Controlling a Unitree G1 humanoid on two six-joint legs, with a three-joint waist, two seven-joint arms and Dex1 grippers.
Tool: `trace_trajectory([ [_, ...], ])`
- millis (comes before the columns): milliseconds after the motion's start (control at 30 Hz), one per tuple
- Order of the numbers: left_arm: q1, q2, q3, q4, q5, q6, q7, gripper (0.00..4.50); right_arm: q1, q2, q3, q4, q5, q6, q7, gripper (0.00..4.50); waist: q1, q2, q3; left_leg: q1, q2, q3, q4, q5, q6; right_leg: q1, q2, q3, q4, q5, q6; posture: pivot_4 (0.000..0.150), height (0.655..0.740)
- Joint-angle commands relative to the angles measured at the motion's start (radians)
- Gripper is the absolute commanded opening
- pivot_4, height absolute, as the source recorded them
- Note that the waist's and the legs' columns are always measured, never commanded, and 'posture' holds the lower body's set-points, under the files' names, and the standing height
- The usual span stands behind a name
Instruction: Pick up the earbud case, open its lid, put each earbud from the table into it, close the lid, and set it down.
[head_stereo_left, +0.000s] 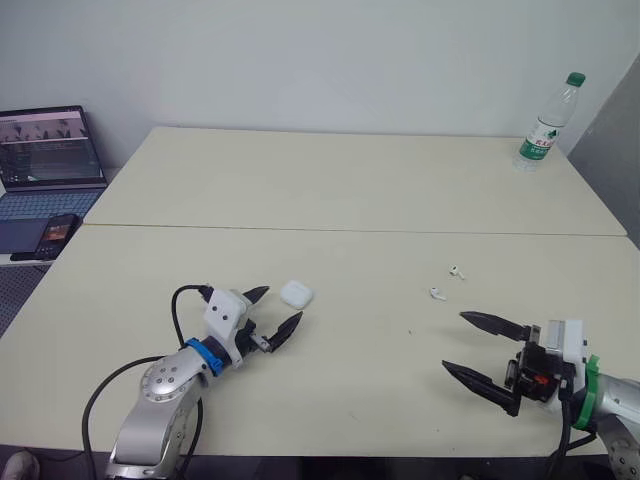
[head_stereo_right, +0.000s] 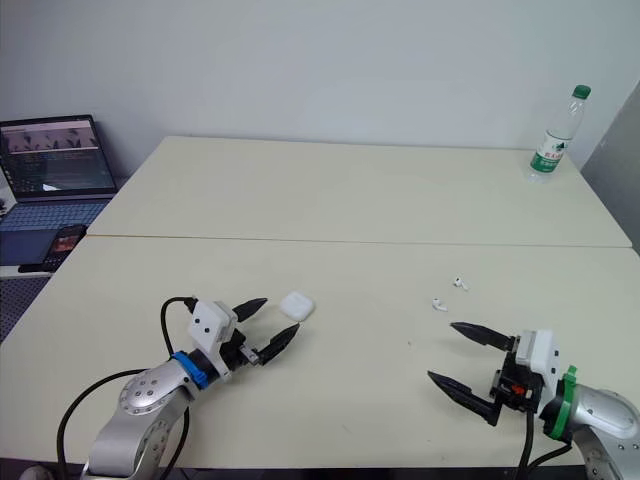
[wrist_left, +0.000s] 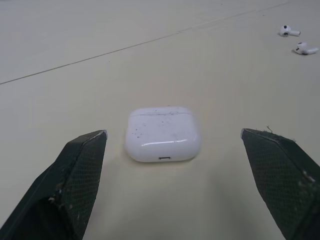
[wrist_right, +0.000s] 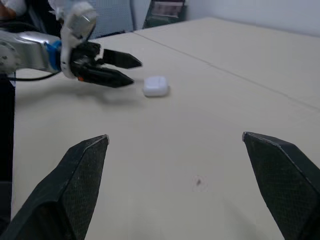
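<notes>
L gripper (head_stereo_left: 271, 312) fingers apart, low over table (head_stereo_left: 360, 190), earbud case (head_stereo_left: 295, 294) lying lid-shut just ahead between the tips, not touched. R gripper (head_stereo_left: 482, 347) also spread, holding nothing; two earbuds (head_stereo_left: 445, 283) beyond it.

Risk: case smooth, rounded, flat on table; an uneven close prob. skids it away. Hinge side hard to read.

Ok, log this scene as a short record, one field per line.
case: on table, lid shut, untouched
near earbud: loose on table, right of case
far earbud: just beyond the near one, apart from it
left gripper: open, aimed at case, not touching
right gripper: open, empty, short of the earbuds
bottle: upright, far right corner
laptop: open, left of table
stage: case not yet picked up
</notes>
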Motion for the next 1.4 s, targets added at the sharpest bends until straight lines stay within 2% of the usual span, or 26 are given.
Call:
trace_trajectory([
  [33,-0.032,-0.044,-0.04,0.031,0.061,-0.017,0.072,4.5,-0.016,-0.001,0.001,-0.064,0.02,0.012,-0.028,4.49,0.002,0.0,0.0,0.0,0.0,0.0,0.0,0.0,0.0,0.0,0.0,0.0,0.0,0.0,0.0,0.15,0.7389],
  [200,-0.071,-0.074,-0.072,0.079,0.105,0.0,0.115,4.5,0.0,-0.008,-0.016,-0.074,0.018,0.008,-0.042,4.49,0.001,-0.001,0.0,0.0,0.0,0.0,0.0,0.0,0.0,0.0,0.0,0.0,0.0,0.001,0.0,0.15,0.7389],
  [467,-0.093,-0.044,-0.109,0.068,0.154,0.056,0.114,4.5,0.018,-0.009,-0.028,-0.076,0.017,0.001,-0.052,4.49,0.001,-0.001,0.0,0.0,-0.001,0.0,0.0,0.0,0.0,0.0,0.0,0.0,0.0,0.001,0.0,0.15,0.7389],
  [667,-0.067,-0.038,-0.096,0.05,0.153,0.067,0.122,2.74,0.019,-0.009,-0.027,-0.073,0.015,-0.003,-0.059,4.5,0.001,-0.001,0.0,0.0,0.0,0.0,0.0,0.0,0.0,0.0,0.0,0.0,0.0,0.001,0.0,0.15,0.7389],
  [867,-0.075,-0.04,-0.104,0.034,0.126,0.023,0.08,2.74,0.003,-0.018,-0.025,-0.091,0.031,0.08,-0.13,4.5,0.001,-0.001,0.0,0.0,0.0,0.0,0.0,0.0,0.0,0.0,0.0,0.0,0.0,0.001,0.0,0.15,0.7389],
  [1033,-0.139,-0.086,-0.128,0.01,0.046,-0.032,-0.001,2.74,-0.111,-0.02,-0.013,-0.183,0.167,0.38,-0.396,4.5,0.001,-0.001,0.0,0.0,0.0,0.0,0.0,0.0,0.0,0.0,0.0,0.0,0.0,0.002,-0.002,0.15,0.7389],
  [1233,-0.259,-0.226,-0.173,0.04,-0.032,-0.028,-0.014,2.74,-0.294,0.036,0.048,-0.22,0.547,0.699,-0.755,4.5,0.001,-0.001,0.0,-0.003,-0.002,-0.002,0.001,0.0,0.0,0.0,0.001,-0.001,0.0,0.002,-0.002,0.15,0.7389],
  [1400,-0.311,-0.306,-0.209,0.073,-0.037,-0.054,-0.015,2.74,-0.426,0.093,0.118,-0.169,0.889,0.774,-1.082,4.5,-0.004,-0.002,0.0,-0.005,-0.002,-0.003,0.001,0.0,0.0,-0.001,0.002,0.0,-0.001,0.002,-0.002,0.15,0.7389],
])
